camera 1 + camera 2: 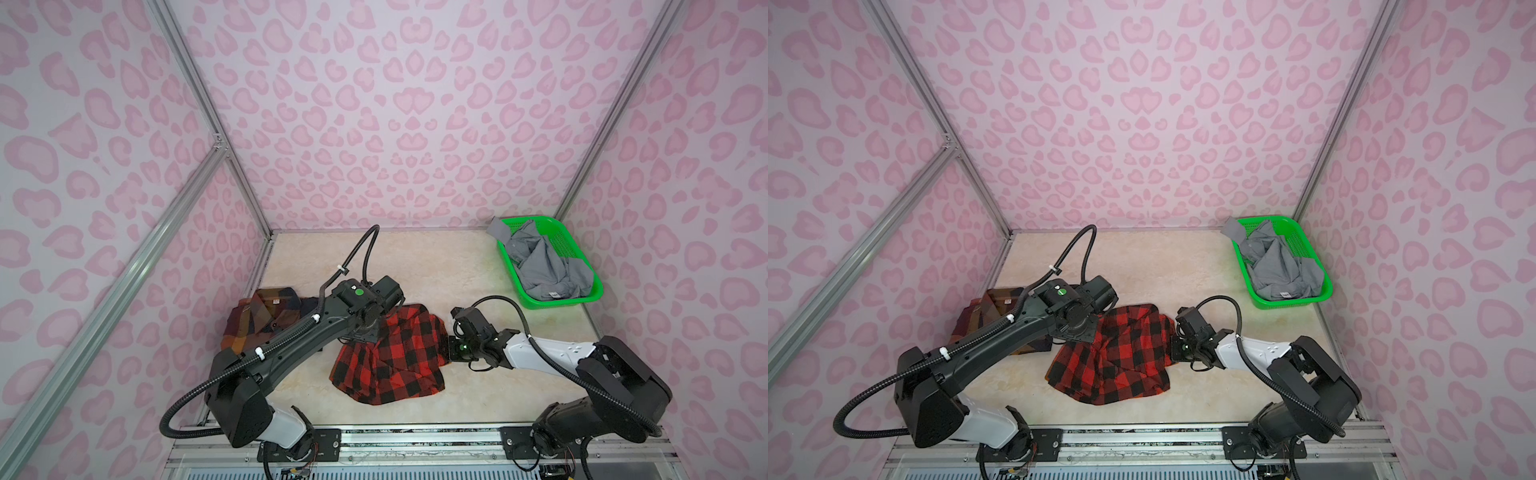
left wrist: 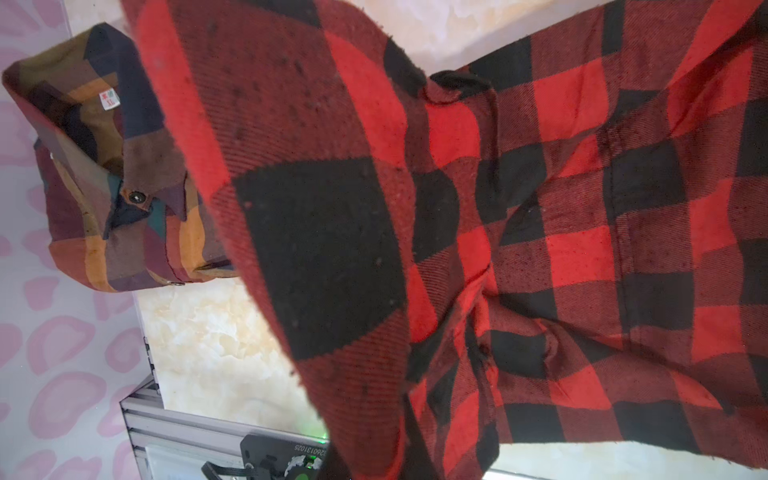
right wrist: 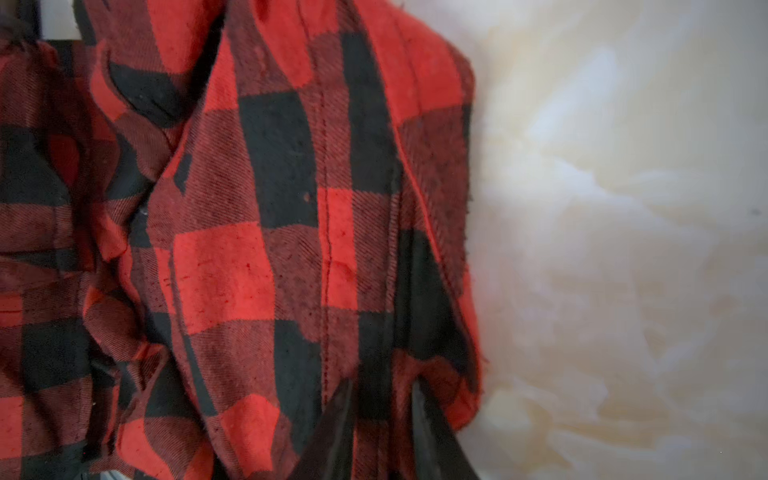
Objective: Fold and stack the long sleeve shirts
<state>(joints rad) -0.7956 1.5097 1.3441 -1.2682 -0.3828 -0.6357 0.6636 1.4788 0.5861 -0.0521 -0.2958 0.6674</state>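
Three shirts — red-check flannel [image 1: 390,357], brown plaid [image 1: 257,311], plain grey [image 1: 544,266] — one green basket [image 1: 557,302].

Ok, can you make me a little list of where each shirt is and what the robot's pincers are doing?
Red-and-black flannel: crumpled in the middle of the table, not folded
Brown plaid shirt: folded, left of the flannel
Grey shirt: bunched in the green basket, a piece hanging over the rim
Left pincer: shut on the flannel
Right pincer: part open at the flannel's other side
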